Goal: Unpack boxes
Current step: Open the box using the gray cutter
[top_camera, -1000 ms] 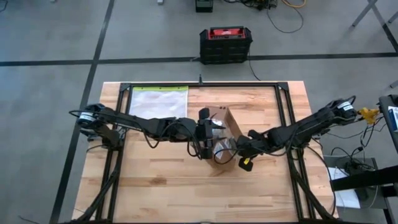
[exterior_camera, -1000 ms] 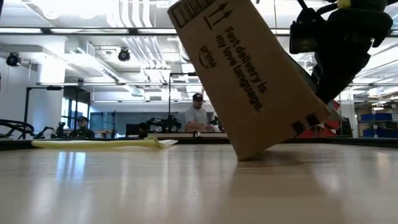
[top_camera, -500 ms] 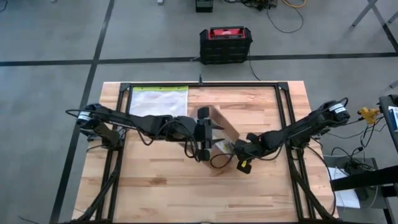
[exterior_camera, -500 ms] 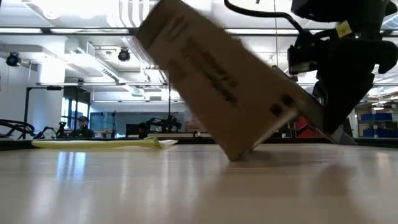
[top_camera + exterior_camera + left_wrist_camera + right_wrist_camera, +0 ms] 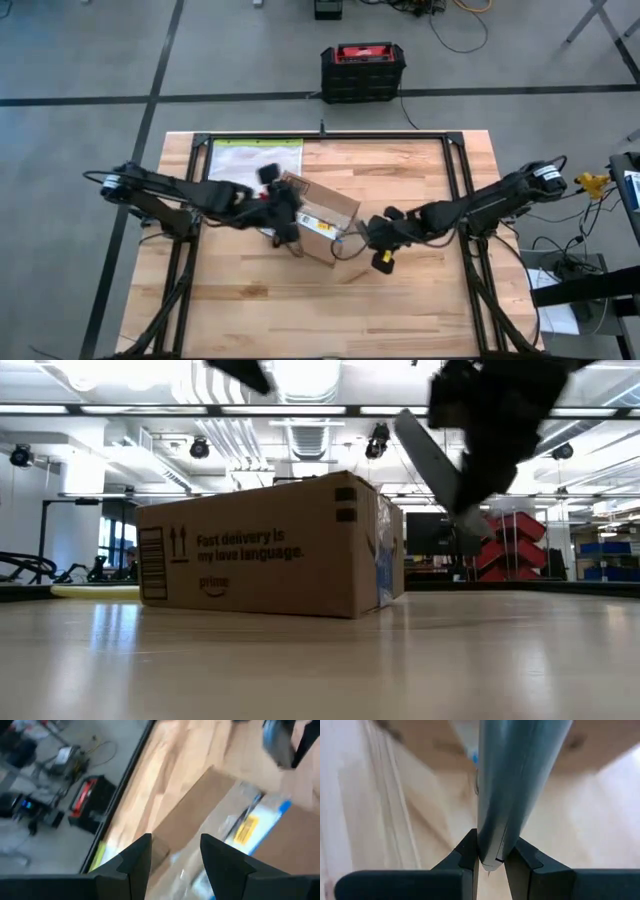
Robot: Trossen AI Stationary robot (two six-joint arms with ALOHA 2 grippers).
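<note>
The brown cardboard box (image 5: 322, 215) lies flat on the wooden table, its printed side (image 5: 245, 550) facing the near edge, its label and tape (image 5: 245, 825) on top. My left gripper (image 5: 287, 222) is open above the box's left end. In the low view, only a dark part of this arm (image 5: 238, 372) shows, well clear of the box top. My right gripper (image 5: 374, 236) hangs just right of the box, shut on a grey flat tool (image 5: 432, 465). My right gripper pinches the grey flat tool (image 5: 490, 851) between its two fingers, which come slanting down from the table's right. The tool reaches out past the fingertips toward the box. It slants in the air, clear of the table.
A clear yellow-edged pouch (image 5: 256, 160) lies flat at the table's far left. A black and red case (image 5: 362, 70) stands on the floor beyond the far edge. Black frame rails (image 5: 458, 190) run along both sides. Bare wood stretches along the near edge.
The box stood tilted on one lower edge; it has tipped over toward the table's left and now lies flat. My left gripper has gone toward the left edge, tipping its fingers downward. My right gripper has followed a little leftward with the tool.
</note>
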